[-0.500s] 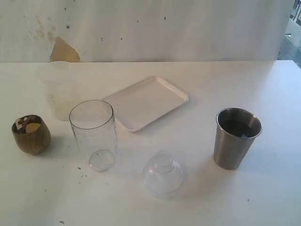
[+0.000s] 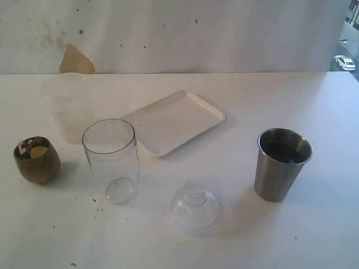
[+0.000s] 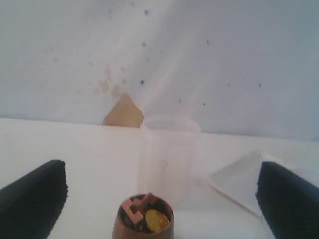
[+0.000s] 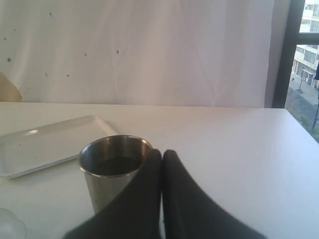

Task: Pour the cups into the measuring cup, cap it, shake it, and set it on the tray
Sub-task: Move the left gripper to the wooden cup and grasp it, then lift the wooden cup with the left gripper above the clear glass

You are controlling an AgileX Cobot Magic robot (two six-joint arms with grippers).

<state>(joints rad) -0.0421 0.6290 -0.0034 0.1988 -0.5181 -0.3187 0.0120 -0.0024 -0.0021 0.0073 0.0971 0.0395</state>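
Observation:
The brown wooden cup (image 2: 37, 161) stands at the table's left, filled with small pieces and a yellow disc. In the left wrist view this wooden cup (image 3: 143, 219) sits between and ahead of the widely spread fingers (image 3: 35, 199) of my open left gripper (image 3: 162, 184), untouched. The steel tumbler (image 2: 281, 164) stands at the right. My right gripper (image 4: 162, 153) is shut and empty, its tips well short of the tumbler (image 4: 112, 174). The clear measuring cup (image 2: 111, 157) stands uncapped left of centre. The white tray (image 2: 174, 120) lies behind it. Neither gripper shows in the exterior view.
A frosted milky-white cup (image 2: 70, 109) stands behind the wooden cup, near the wall. The clear dome cap (image 2: 193, 206) rests on the table in front of the tray, between measuring cup and tumbler. A window lies at the far right.

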